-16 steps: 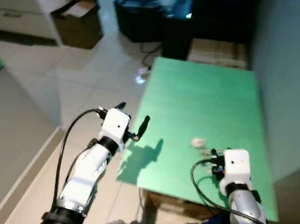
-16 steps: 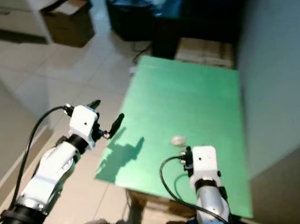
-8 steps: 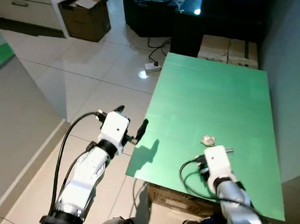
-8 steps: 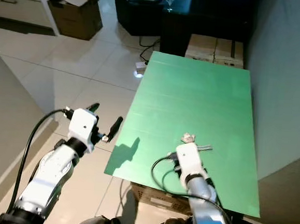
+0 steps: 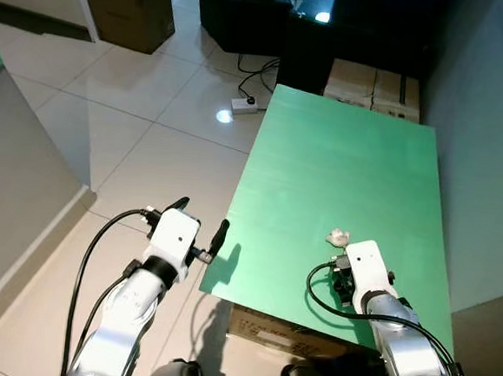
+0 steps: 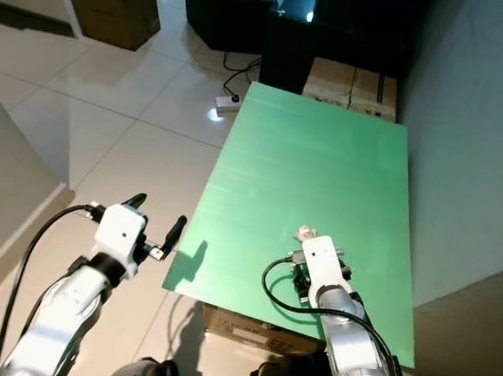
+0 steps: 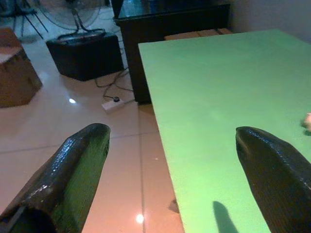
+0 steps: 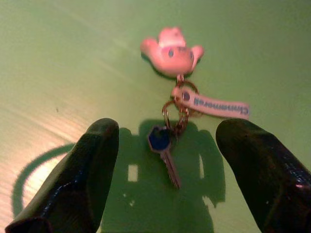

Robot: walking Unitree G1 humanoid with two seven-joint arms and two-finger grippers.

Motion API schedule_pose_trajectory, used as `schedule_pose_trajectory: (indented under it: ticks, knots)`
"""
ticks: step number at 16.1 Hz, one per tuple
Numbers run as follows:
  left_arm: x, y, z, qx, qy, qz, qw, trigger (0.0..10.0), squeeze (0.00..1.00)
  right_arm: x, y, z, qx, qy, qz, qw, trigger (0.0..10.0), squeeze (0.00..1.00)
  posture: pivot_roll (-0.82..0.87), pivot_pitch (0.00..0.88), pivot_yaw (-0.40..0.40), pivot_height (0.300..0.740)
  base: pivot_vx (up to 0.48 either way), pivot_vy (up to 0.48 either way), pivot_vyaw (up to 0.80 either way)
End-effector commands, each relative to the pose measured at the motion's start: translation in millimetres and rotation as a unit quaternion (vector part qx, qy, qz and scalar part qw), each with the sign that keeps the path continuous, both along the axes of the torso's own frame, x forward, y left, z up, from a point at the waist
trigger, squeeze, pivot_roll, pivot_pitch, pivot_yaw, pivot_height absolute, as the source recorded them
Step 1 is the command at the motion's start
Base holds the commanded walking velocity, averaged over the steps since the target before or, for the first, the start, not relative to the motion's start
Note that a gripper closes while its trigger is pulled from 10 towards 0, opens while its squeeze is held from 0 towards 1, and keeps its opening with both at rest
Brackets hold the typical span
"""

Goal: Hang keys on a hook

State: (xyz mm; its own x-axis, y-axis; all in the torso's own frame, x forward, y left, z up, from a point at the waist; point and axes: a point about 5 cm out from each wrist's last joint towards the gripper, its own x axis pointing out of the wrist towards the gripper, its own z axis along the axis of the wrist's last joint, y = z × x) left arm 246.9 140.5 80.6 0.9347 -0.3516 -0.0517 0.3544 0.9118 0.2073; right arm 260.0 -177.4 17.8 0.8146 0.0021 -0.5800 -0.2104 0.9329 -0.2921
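A bunch of keys [image 8: 171, 141] lies on the green table [image 5: 340, 169]: a blue-headed key, a ring, a white tag and a pale pink figure charm [image 5: 338, 238]. My right gripper [image 8: 170, 179] is open just above it, one finger on each side of the key. In the eye views the right wrist [image 5: 366, 265] covers most of the keys, near the table's front right part. My left gripper [image 5: 199, 221] is open over the floor beside the table's front left corner, holding nothing.
Past the table's far end stand cardboard boxes [image 5: 373, 86] and a dark cabinet [image 5: 334, 29]. A power strip with cable [image 5: 244, 105] lies on the tiled floor. An open cardboard box [image 5: 130, 9] stands far left. A grey wall [image 5: 491, 128] runs along the table's right side.
The camera has shifted and tilted down. My right gripper has settled lower over the keys. The left arm has dropped slightly toward the front of the view.
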Motion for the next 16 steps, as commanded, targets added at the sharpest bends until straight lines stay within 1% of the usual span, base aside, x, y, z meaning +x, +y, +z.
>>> schedule_pose_trajectory:
  ticks: [1,2,3,4,5,6,8,9,10,11,12,13,16]
  knots:
    - [-6.1,1.1,1.2,0.003,0.010,-0.024,1.000,10.0,0.00,0.1,-5.1,-4.1,-0.015,0.016,-0.006,1.000,10.0,1.00,-0.11,0.161,-0.040,0.740,0.000,0.000,0.00]
    - [-11.4,-0.3,3.8,0.010,0.013,-0.059,0.998,10.0,0.00,3.2,-7.0,-5.0,-0.019,0.021,-0.010,1.000,10.0,1.00,-0.10,0.163,-0.044,0.740,0.000,0.000,0.00]
    - [-13.5,-0.9,7.1,0.011,0.014,-0.080,0.997,10.0,0.00,5.5,-7.6,-5.9,-0.018,0.026,-0.013,0.999,10.0,1.00,-0.09,0.165,-0.045,0.740,0.000,0.000,0.00]
    - [-13.4,-2.1,13.0,0.005,0.009,-0.098,0.995,10.0,0.00,8.2,-7.9,-7.1,-0.014,0.030,-0.018,0.999,10.0,1.00,-0.08,0.170,-0.040,0.740,0.000,0.000,0.00]
    - [-13.8,-6.0,23.5,-0.013,0.001,-0.131,0.991,10.0,0.00,14.9,-9.9,-8.6,0.009,0.021,-0.034,0.999,10.0,1.00,-0.07,0.171,-0.026,0.740,0.000,0.000,0.00]
    - [-13.6,-6.3,24.5,-0.014,0.002,-0.133,0.991,10.0,0.00,16.5,-10.6,-8.6,0.015,0.017,-0.036,0.999,10.0,1.00,-0.07,0.171,-0.026,0.740,0.000,0.000,0.00]
    - [-9.1,-2.2,24.4,0.000,0.000,-0.120,0.993,10.0,0.00,19.4,-14.1,-11.5,0.037,0.023,-0.045,0.998,10.0,1.00,-0.07,0.173,-0.008,0.740,0.000,0.000,0.00]
    - [-6.8,-1.6,25.1,0.002,0.000,-0.120,0.993,10.0,0.00,20.9,-19.9,-14.1,0.043,0.033,-0.057,0.997,10.0,1.00,-0.07,0.172,0.000,0.740,0.000,0.000,0.00]
    - [-6.3,-2.2,25.6,0.001,0.001,-0.123,0.992,10.0,0.00,21.5,-21.9,-14.8,0.044,0.036,-0.061,0.997,10.0,1.00,-0.07,0.171,0.002,0.740,0.000,0.000,0.00]
    - [-6.2,-4.9,28.0,-0.006,0.003,-0.136,0.991,10.0,0.00,24.3,-24.9,-14.9,0.056,0.040,-0.068,0.995,10.0,0.68,-0.07,0.171,0.008,0.740,0.000,0.000,0.00]
    - [-6.1,-6.2,28.7,-0.008,0.004,-0.142,0.990,10.0,0.00,25.2,-25.4,-15.4,0.065,0.045,-0.072,0.994,10.0,0.20,-0.07,0.168,0.008,0.740,0.000,0.000,0.00]
    - [-5.5,-7.6,29.6,-0.009,0.005,-0.148,0.989,10.0,0.00,26.2,-24.5,-15.7,0.073,0.053,-0.069,0.994,10.0,0.00,-0.07,0.167,0.007,0.740,0.000,0.000,0.00]
    - [-3.2,-7.5,30.7,-0.010,0.003,-0.148,0.989,10.0,0.00,26.2,-20.5,-18.8,0.081,0.056,-0.066,0.993,10.0,0.00,-0.07,0.163,0.010,0.740,0.000,0.000,0.00]
